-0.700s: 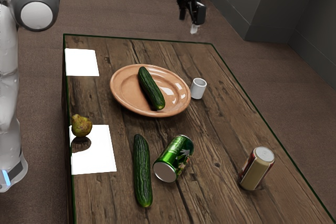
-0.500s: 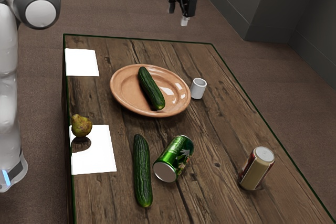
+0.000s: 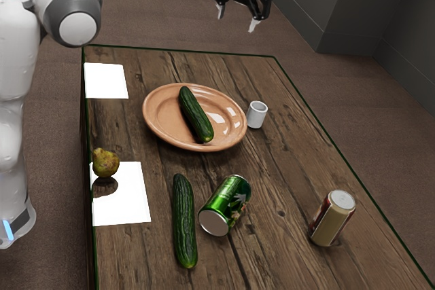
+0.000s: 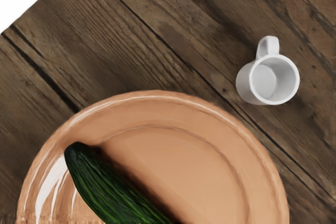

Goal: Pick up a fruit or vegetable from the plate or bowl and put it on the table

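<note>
While on plate (image 3: 161,120), cucumber (image 3: 196,115) lengthwise toward green can (image 3: 228,203)

I see a long, dark green, ridged cucumber (image 3: 195,113) lying whole across the plate (image 3: 160,117), its ends near opposite stretches of rim; the plate is glossy, round, orange-brown, sitting flat near the exterior view's upper edge of the wooden table (image 3: 285,181).

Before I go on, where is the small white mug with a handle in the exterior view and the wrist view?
Exterior view: small white mug upright on the brown wooden table, just off the glossy orange-brown plate's rim, toward the exterior view's right.
Wrist view: outside the plate's rim, handle pointing away from the plate.
Shared landmark: the plate holding a dark green cucumber.
</note>
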You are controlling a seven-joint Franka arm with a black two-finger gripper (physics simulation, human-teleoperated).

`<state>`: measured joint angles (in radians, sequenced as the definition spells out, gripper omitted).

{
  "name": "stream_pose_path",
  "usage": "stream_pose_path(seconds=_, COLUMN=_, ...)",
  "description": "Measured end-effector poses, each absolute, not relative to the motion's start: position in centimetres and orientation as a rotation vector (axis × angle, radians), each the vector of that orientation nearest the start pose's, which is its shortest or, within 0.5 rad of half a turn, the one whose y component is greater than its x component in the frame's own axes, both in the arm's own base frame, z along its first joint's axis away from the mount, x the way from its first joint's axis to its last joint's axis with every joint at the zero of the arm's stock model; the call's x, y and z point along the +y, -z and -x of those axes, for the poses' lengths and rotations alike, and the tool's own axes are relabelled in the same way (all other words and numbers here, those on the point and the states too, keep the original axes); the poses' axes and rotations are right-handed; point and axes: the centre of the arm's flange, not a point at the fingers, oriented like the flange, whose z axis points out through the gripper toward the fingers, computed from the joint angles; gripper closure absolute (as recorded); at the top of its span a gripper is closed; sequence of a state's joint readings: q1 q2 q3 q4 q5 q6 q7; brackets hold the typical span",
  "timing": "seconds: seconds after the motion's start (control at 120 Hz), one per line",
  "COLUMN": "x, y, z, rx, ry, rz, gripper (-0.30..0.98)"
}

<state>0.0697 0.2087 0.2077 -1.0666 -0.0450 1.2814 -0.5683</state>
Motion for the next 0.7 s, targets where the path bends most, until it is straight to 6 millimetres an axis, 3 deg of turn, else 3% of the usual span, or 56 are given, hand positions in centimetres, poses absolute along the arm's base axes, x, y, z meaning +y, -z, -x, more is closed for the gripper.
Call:
stream_pose_path(seconds=0.092, x=12.0, y=-70.6, z=-56.9, rx=-1.423, ry=0.002, rz=2.835, gripper=0.00)
stream_pose_path(seconds=0.167, x=11.6, y=-67.2, z=-57.2, rx=-1.554, ry=-0.095, rz=2.765, gripper=0.00)
stream_pose_path(seconds=0.275, x=9.6, y=-61.9, z=-54.1, rx=-1.702, ry=-0.187, rz=2.694, gripper=0.00)
stream_pose_path(seconds=0.35, x=7.9, y=-60.3, z=-51.3, rx=-1.783, ry=-0.142, rz=2.638, gripper=0.00)
stream_pose_path(seconds=0.417, x=6.5, y=-58.8, z=-50.2, rx=-1.840, ry=-0.099, rz=2.588, gripper=0.00)
stream_pose_path(seconds=0.592, x=7.0, y=-54.8, z=-49.6, rx=-2.060, ry=-0.047, rz=2.412, gripper=0.00)
stream_pose_path(seconds=0.7, x=7.0, y=-53.9, z=-48.7, rx=-2.171, ry=-0.011, rz=2.336, gripper=0.00)
